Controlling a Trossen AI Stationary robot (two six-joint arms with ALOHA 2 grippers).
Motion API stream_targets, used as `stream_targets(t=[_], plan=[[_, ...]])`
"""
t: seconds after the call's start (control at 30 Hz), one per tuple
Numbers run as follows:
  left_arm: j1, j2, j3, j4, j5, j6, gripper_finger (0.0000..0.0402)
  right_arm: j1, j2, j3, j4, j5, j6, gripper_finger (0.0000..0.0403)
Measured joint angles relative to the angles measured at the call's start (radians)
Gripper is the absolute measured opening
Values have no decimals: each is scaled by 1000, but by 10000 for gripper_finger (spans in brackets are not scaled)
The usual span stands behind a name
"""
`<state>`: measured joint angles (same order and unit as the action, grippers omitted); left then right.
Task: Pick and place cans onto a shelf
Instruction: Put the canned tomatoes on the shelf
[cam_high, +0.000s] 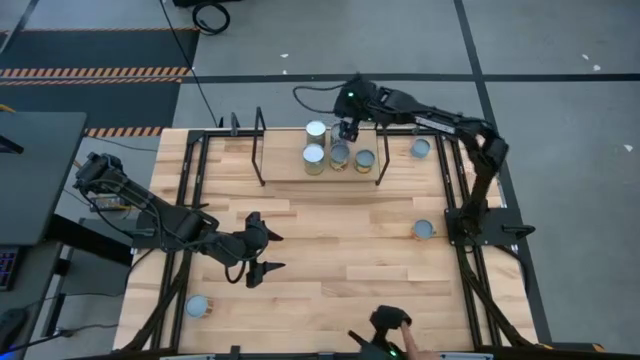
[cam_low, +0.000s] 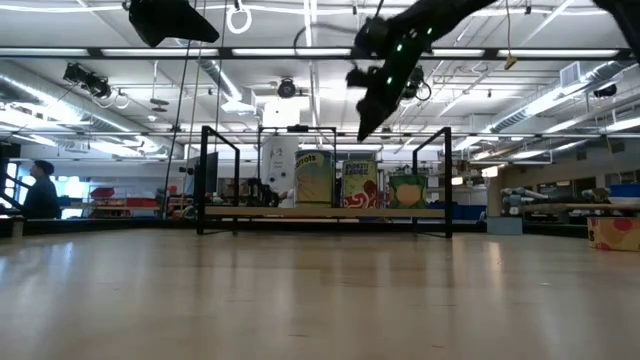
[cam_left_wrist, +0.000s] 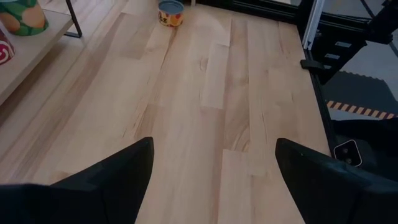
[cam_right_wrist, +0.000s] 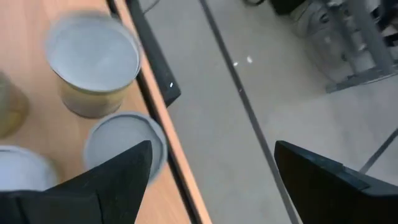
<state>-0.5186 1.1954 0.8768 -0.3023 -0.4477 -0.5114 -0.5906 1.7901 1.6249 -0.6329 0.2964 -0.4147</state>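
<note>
The shelf (cam_high: 290, 170) stands at the table's far middle, a light-wood board in a black frame (cam_low: 325, 212). Several cans stand upright on it: two (cam_high: 316, 130) toward the far edge and three in a row (cam_high: 314, 157), (cam_high: 339, 155), (cam_high: 364, 160). They also show in the low view (cam_low: 313, 178). My right gripper (cam_high: 347, 128) hangs open and empty above the shelf's far edge, over the cans (cam_right_wrist: 93, 62). My left gripper (cam_high: 262, 255) is open and empty above the table's near-left middle.
Loose cans stand on the tabletop: one right of the shelf (cam_high: 420, 148), one at the right (cam_high: 424, 229), which also shows in the left wrist view (cam_left_wrist: 170, 12), and one at the near left (cam_high: 197, 306). A dark device (cam_high: 390, 320) sits at the near edge.
</note>
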Motion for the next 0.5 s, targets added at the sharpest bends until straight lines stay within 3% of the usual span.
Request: stream_targets(t=[0.3, 0.5], plan=[[0, 0, 0, 0, 0, 0, 341, 3, -309, -3, -265, 53, 211, 346], [0, 0, 0, 0, 0, 0, 341, -14, -558, -173, -307, 100, 401, 346]])
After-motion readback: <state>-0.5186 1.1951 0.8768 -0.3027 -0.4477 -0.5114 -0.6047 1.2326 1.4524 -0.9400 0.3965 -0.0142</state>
